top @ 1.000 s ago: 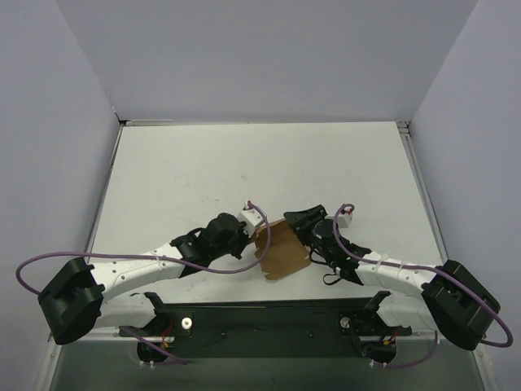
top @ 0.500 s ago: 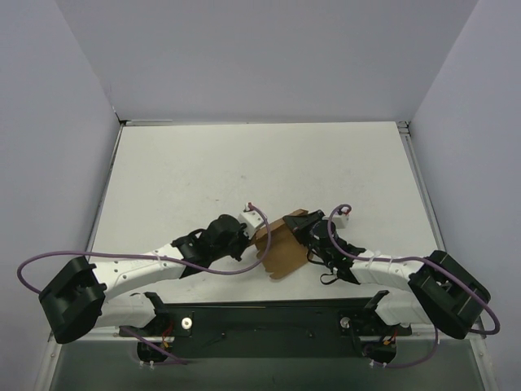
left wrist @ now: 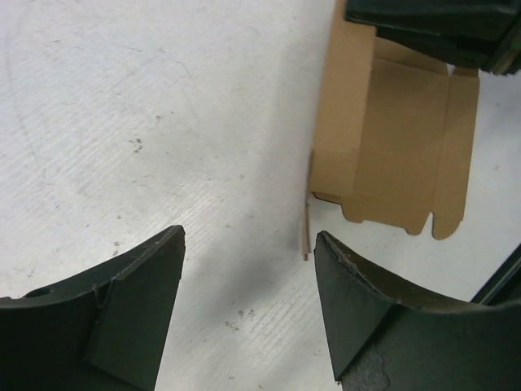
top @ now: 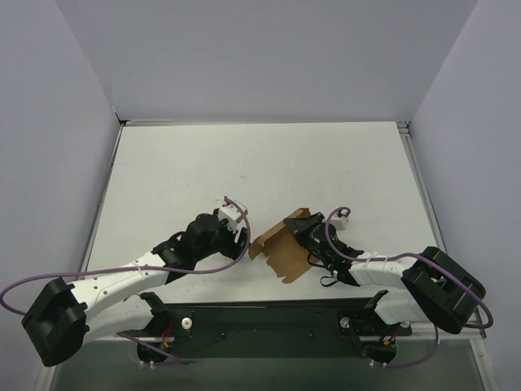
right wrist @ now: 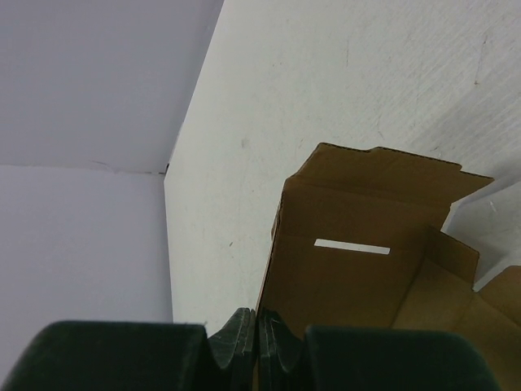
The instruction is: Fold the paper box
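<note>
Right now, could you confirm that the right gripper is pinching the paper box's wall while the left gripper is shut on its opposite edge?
Not quite: the left gripper is open over the table, short of the paper box, as the left wrist view shows. The right gripper is indeed pinching the box's wall.
</note>
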`<state>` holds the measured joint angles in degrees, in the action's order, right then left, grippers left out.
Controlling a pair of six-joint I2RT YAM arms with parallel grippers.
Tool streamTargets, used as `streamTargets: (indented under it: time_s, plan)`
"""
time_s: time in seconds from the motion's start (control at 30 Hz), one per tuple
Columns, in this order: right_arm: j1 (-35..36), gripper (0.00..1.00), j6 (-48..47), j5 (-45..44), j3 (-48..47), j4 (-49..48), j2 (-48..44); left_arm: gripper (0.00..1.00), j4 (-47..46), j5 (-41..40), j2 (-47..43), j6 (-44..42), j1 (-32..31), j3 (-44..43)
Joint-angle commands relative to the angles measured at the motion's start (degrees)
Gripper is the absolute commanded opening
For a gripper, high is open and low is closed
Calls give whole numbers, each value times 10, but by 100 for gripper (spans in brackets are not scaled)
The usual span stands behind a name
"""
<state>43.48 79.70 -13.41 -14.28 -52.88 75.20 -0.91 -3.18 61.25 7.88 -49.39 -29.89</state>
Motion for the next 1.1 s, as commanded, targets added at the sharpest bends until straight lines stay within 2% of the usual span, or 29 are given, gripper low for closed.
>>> streamTargets:
  time_s: [0.0,0.13,0.37,0.63,1.07]
  plan:
    - [-4,0,-15,-20,8,-21,-5,75,-51,30,-39,76,53,23]
    - [-4,0,-20,-18,7,-22,-8,75,-51,17,-26,92,70,27]
    - [-3,0,-22,-21,7,-24,-5,73,-65,50,81,86,64,4]
    - [-1,0,-24,-30,16,-32,-2,69,-137,48,133,97,4,-13]
    - [6,0,-25,-43,25,-41,-4,59,-190,37,196,110,-30,-43]
